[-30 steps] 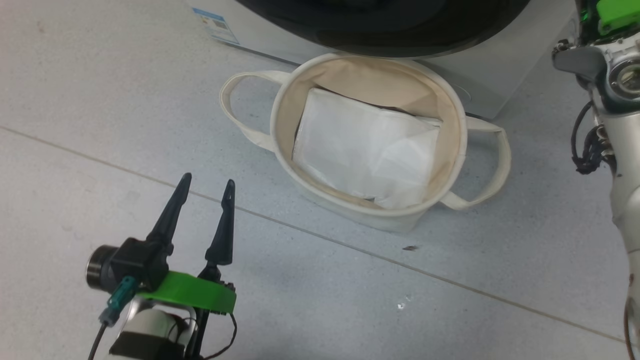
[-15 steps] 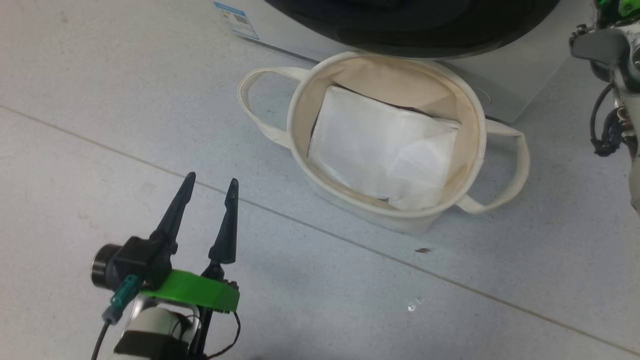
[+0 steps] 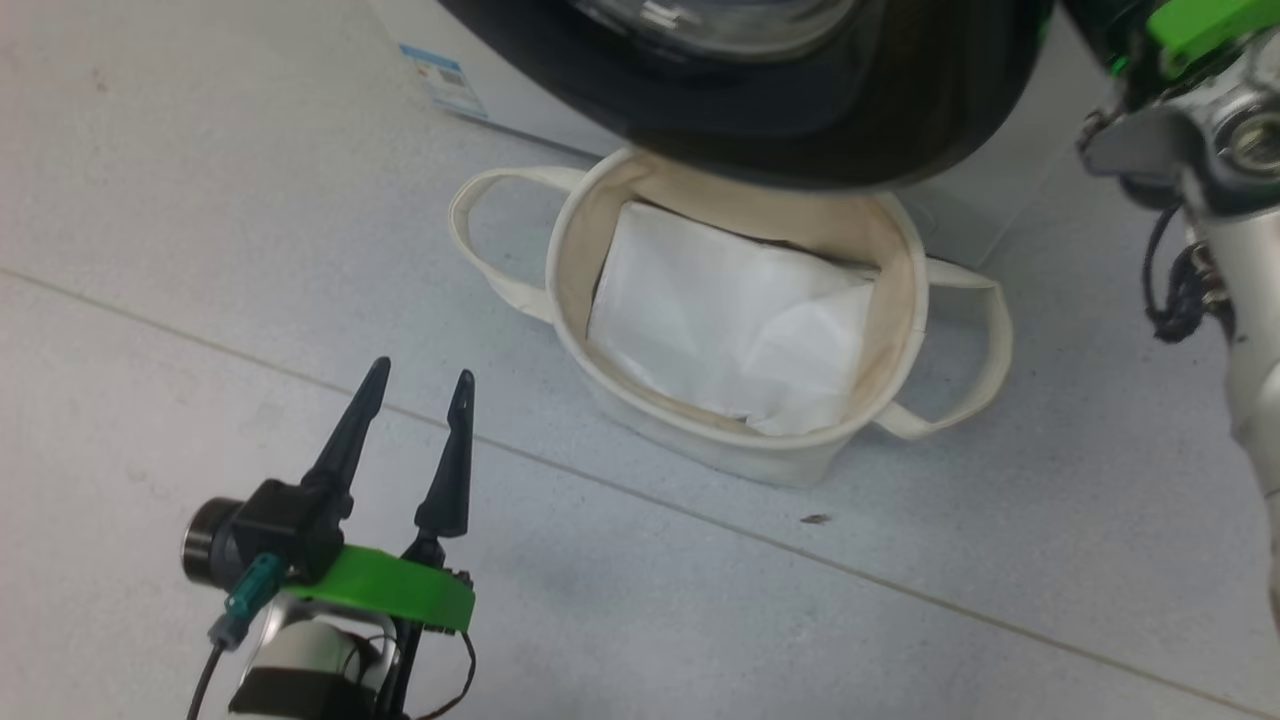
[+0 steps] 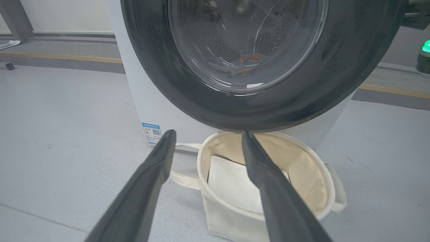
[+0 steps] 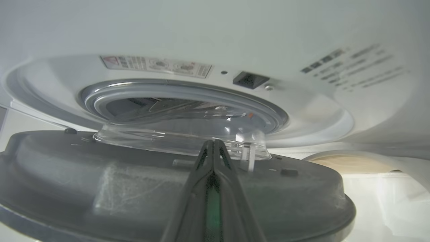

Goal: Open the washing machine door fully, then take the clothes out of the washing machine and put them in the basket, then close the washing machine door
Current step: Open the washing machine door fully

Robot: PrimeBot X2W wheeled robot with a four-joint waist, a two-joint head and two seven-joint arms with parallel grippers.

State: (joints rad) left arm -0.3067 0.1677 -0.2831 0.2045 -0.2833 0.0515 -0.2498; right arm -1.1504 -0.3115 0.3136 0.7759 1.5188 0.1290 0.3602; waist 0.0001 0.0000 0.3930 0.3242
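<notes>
Door (image 3: 850, 130) part open, over far rim of basket (image 3: 720, 455), basket on floor (image 3: 200, 250) just in front of machine (image 4: 158, 111), sheet (image 3: 720, 320) in it, clothes (image 4: 243, 65) inside machine seen thru door, L fingers (image 3: 452, 450) apart above floor, R fingers (image 5: 203, 163) together at door's inner face.

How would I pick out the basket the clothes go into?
Start at the white washing machine with its big black-rimmed door. On the floor right below that door stands the basket. It is a round cream fabric tub with two loop handles, holding a plain white sheet.
</notes>
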